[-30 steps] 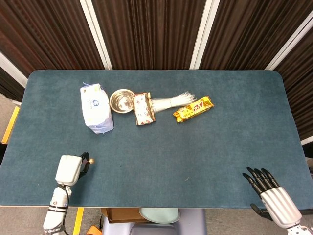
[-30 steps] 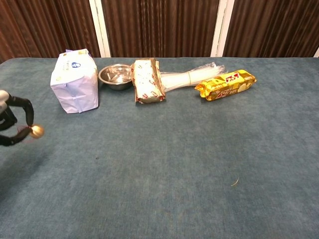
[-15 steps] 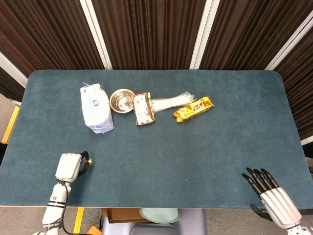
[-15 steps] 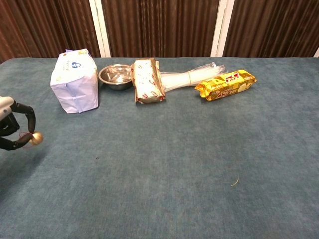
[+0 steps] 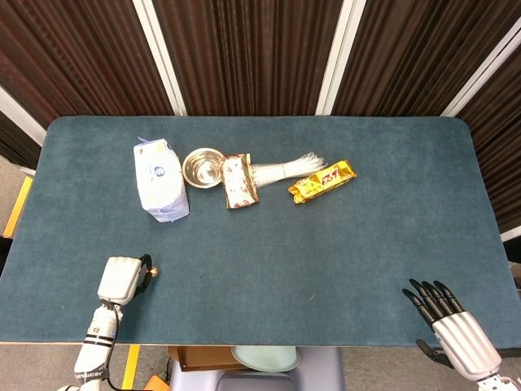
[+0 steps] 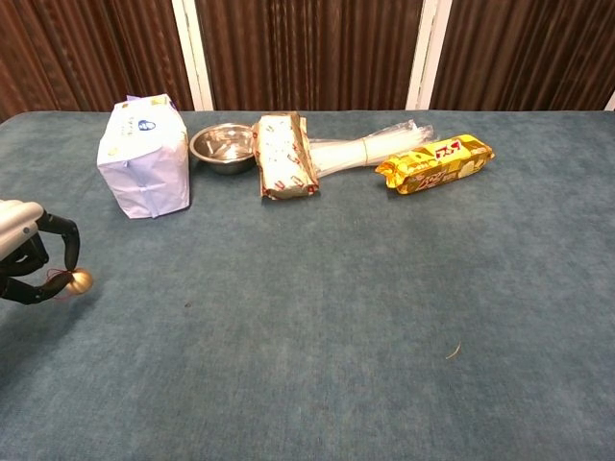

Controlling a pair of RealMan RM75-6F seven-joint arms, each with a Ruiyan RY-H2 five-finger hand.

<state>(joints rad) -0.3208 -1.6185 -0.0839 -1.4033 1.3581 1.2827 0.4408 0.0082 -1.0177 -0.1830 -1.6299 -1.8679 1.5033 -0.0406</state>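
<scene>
My left hand (image 5: pixel 120 281) (image 6: pixel 27 259) is down at the near left part of the blue table (image 5: pixel 342 244), pinching a small gold ball (image 5: pixel 152 271) (image 6: pixel 80 280) between thumb and a fingertip. My right hand (image 5: pixel 452 326) lies at the near right edge with its dark fingers spread and nothing in it; the chest view does not show it. Along the far side lie a white tissue pack (image 5: pixel 159 179) (image 6: pixel 144 156), a steel bowl (image 5: pixel 203 167) (image 6: pixel 223 146), a brown snack packet (image 5: pixel 239 181) (image 6: pixel 284 155), a clear bag of straws (image 5: pixel 286 169) (image 6: pixel 370 149) and a yellow biscuit packet (image 5: pixel 321 181) (image 6: pixel 435 163).
A tiny pale scrap (image 6: pixel 453 351) (image 5: pixel 310 297) lies on the cloth near the front middle. Dark curtains with white posts stand behind the table. A pale green round thing (image 5: pixel 264 356) shows under the front edge.
My left hand has come lower, carrying the gold ball with it. The right hand and the row of items have not moved.
</scene>
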